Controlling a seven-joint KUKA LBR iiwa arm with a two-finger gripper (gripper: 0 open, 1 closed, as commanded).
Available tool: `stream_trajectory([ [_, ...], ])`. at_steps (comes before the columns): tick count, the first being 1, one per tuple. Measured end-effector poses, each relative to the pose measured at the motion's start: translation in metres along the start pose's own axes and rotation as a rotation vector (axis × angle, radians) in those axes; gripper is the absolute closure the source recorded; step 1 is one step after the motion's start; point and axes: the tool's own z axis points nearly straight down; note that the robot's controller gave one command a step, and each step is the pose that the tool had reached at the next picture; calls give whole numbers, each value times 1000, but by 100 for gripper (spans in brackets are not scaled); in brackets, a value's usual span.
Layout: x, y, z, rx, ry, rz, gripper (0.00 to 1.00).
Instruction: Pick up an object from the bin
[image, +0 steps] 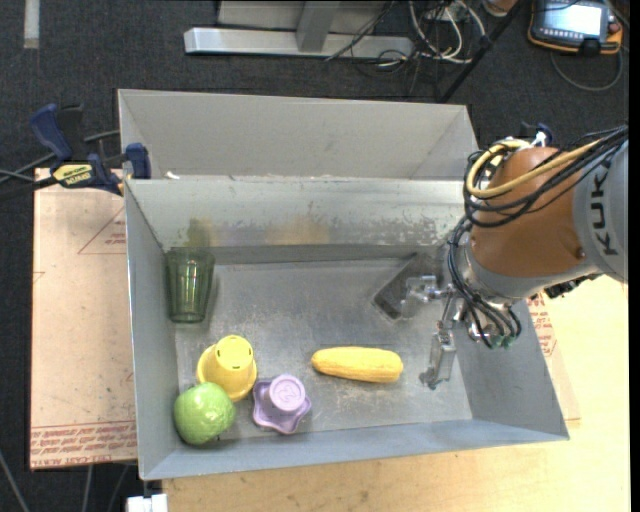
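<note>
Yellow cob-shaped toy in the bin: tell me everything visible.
The yellow cob-shaped toy, plastic by its look, is elongated with rounded ends and a bumpy skin. It lies flat on the grey metal bin's floor, long axis left-right, toward the front wall. Nothing touches it; the purple flower-shaped cup lies to its left, the pincer to its right, both apart.

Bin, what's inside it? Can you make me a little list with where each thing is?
green cup: upright, back left
yellow cup: front left, behind the apple
green apple: front left corner
purple cup: right of the apple
yellow corn cob: lying flat, middle
gripper: right of the corn cob, not touching it
</note>
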Motion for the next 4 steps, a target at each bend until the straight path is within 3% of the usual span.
stream_trajectory([
  [1,-2,0,-4,1,-7,-2,0],
  [2,-1,21,43,0,-11,59,0],
  [3,5,34,72,-1,0,69,0],
  [4,7,43,50,-1,-12,47,0],
])
